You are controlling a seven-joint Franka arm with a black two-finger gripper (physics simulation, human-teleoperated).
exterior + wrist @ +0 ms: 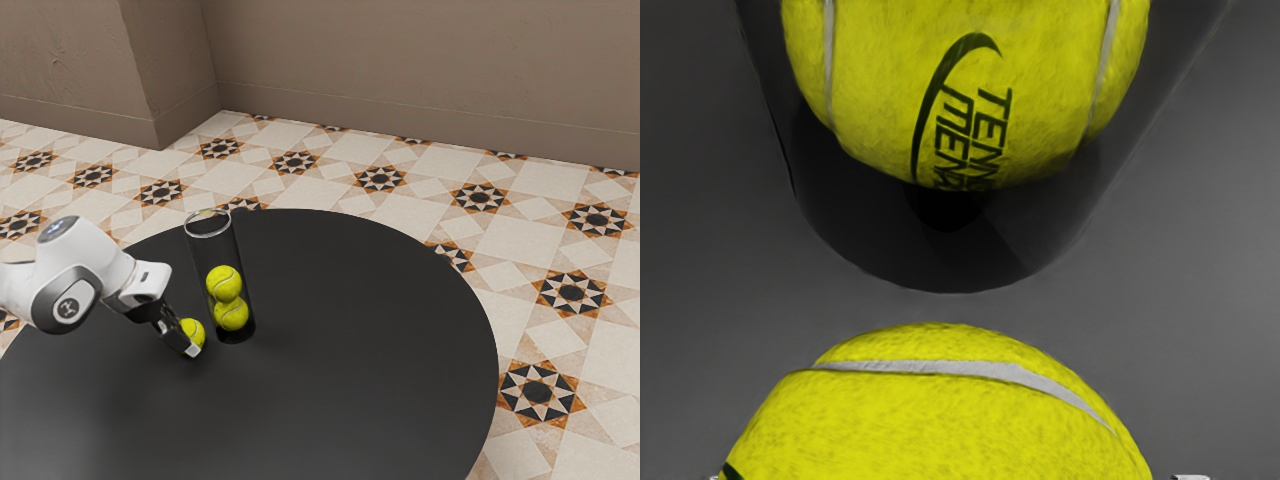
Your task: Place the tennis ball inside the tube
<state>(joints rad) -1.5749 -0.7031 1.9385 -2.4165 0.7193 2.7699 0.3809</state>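
Tennis ball is sitting low by the surface, right at the gripper; can't tell if the gripper is clamping it or just surrounding it. Ball is round, its pale seam curving over the side that is facing the tube, with a bit of dark marking showing at its edge. Clear tube is standing upright just beside, rim up, wall rising close to ball and gripper. Two more balls are filling its lower part, the upper ball resting on the lower ball. In the wrist view, a ball in the tube is showing a dark swoosh and partly cut-off lettering, "TENN" and "MENA".
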